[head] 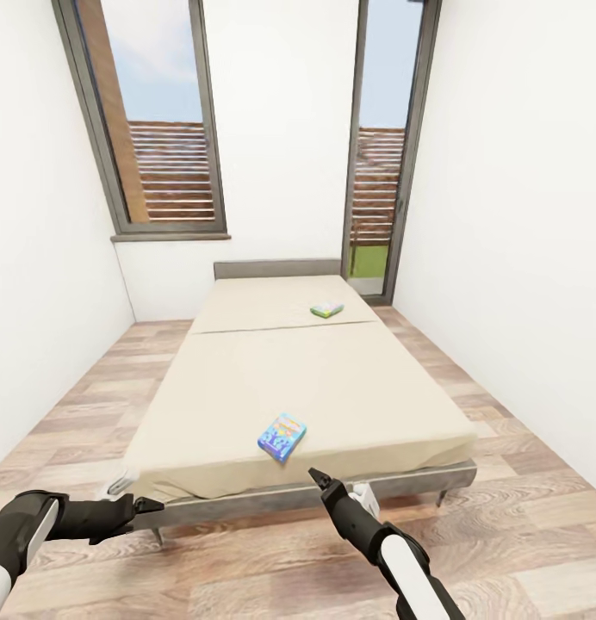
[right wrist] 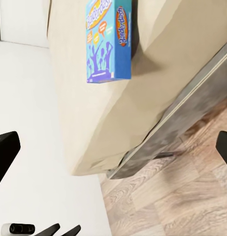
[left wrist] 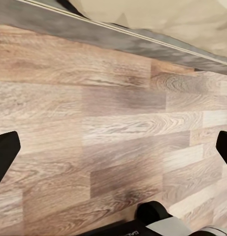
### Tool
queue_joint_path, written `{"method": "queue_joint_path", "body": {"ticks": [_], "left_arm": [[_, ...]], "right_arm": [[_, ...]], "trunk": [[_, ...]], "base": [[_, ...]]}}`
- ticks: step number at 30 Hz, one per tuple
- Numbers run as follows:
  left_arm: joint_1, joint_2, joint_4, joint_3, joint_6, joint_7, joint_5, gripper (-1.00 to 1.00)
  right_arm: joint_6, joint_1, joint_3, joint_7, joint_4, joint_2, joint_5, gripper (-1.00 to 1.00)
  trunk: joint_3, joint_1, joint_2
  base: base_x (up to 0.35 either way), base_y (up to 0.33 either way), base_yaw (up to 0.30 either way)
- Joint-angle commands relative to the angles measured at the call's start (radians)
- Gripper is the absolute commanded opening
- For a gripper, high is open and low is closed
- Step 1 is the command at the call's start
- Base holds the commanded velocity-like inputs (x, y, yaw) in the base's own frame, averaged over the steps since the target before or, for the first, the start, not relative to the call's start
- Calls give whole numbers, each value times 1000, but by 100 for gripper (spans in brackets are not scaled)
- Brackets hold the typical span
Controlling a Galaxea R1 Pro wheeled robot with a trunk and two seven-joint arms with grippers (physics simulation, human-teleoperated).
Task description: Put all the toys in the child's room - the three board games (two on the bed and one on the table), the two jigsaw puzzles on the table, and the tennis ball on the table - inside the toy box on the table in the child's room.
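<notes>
The bed (head: 350, 379), with a beige mattress and grey frame, fills the middle of the child's room. A blue board game box (head: 282, 436) lies near the foot edge. A second, green-white board game (head: 327, 309) lies far up the mattress on the right. My right gripper (head: 316, 474) hovers open just in front of the foot edge, below the blue box (right wrist: 108, 42), with nothing between its fingers (right wrist: 5, 152). My left gripper (head: 150, 504) is open and low by the bed's front left corner, over the floor (left wrist: 113, 123). The table, toy box, jigsaw puzzles and tennis ball are out of view.
White walls close in on both sides, leaving strips of wood-plank floor (head: 522, 534) beside the bed. A window (head: 156, 120) and a tall glass door (head: 380, 155) sit in the far wall. The grey bed frame (left wrist: 118, 37) runs just ahead of the left gripper.
</notes>
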Motion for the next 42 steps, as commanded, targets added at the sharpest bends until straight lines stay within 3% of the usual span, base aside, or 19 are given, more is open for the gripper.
{"method": "queue_joint_path", "body": {"ticks": [1,16,34,42], "left_arm": [[-1,-1,0,5,7,-7,-7,100],[-1,-1,0,5,7,-7,-8,100],[-1,0,0,5,7,-8,-6,100],[-1,1,0,5,7,-61,-9,100]], "right_arm": [[3,-1,0,-2,-1,0,-6,100],[3,-1,2,-1,-1,1,-5,100],[4,-1,0,-1,-1,0,-7,100],[5,-1,-1,3,-1,-1,-7,100]], "trunk": [[-4,4,-8],[-51,61,-113],[-51,61,-113],[-51,61,-113]], "base": [[0,0,0],[0,0,0],[15,24,0],[59,83,0]]}}
